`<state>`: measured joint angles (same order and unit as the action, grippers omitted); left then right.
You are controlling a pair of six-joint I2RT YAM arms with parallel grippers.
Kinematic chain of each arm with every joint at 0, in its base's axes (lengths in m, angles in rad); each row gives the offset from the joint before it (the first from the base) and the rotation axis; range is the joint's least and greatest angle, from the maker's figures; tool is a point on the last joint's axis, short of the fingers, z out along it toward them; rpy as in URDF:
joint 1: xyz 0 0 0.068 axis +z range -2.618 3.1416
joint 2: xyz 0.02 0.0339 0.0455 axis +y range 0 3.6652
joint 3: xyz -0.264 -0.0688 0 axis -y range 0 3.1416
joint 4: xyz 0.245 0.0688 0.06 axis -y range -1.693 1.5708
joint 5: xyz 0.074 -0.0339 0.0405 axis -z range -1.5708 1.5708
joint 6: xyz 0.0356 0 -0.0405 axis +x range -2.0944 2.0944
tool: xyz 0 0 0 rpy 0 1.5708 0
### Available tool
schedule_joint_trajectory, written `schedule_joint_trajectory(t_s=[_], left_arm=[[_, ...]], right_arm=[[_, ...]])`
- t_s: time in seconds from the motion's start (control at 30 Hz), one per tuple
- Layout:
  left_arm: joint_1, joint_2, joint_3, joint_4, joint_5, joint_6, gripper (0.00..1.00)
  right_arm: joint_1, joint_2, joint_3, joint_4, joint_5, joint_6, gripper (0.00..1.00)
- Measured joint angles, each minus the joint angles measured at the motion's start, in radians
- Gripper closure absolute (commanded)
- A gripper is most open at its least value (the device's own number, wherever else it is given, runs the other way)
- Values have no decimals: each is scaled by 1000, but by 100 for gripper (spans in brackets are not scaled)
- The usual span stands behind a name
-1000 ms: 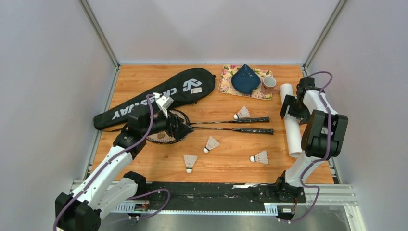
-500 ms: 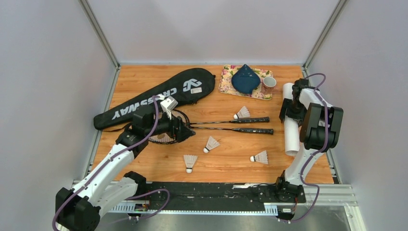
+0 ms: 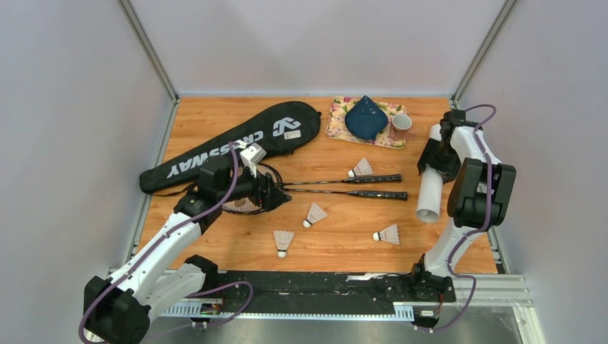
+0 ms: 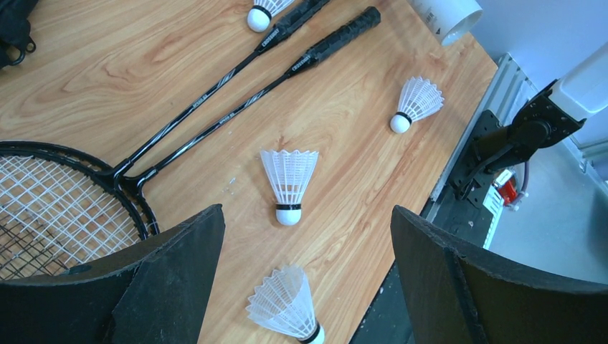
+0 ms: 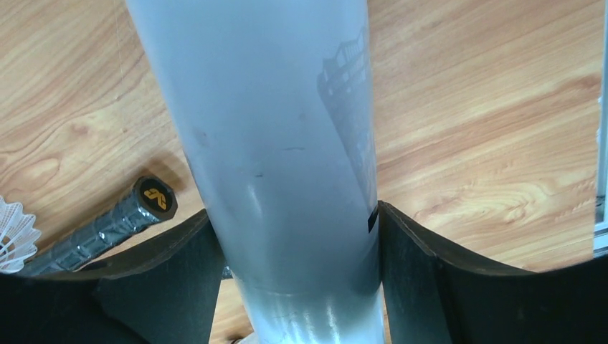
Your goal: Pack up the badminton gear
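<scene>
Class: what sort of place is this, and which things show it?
Probably a robot lab workcell, not a sports hall: left arm and right arm bolted at a wooden table's near edge, plain grey walls boxing it in, rackets and shuttlecocks laid out as props.

free wood (image 3: pixel 208 115) back-left behind cover (image 3: pixel 236 143); shuttlecocks (image 3: pixel 315 214) + racket handles (image 3: pixel 376 178) clutter ctr

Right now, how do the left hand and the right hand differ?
The left hand is wide open and empty; the right hand grips the white tube. The left hand is by the racket heads; the right hand is at the table's right edge. Both have black fingers.
</scene>
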<state>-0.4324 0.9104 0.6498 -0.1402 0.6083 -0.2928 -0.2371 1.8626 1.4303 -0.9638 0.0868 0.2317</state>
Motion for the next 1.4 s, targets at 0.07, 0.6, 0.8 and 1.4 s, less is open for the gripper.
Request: schedule_joint_trajectory(t_s=[0.07, 0.6, 0.8, 1.4], left_arm=[[0, 4, 0, 0, 0, 0, 7], [0, 29, 0, 19, -2, -17, 7], [0, 114, 0, 154, 56, -190, 6], [-58, 367, -5, 848, -78, -788, 4]], right_arm=[[-1, -21, -27, 11, -13, 13, 57], [-27, -721, -527, 476, -166, 144, 60], [29, -865, -623, 636, -284, 142, 61], [860, -907, -725, 1009, -325, 158, 65]])
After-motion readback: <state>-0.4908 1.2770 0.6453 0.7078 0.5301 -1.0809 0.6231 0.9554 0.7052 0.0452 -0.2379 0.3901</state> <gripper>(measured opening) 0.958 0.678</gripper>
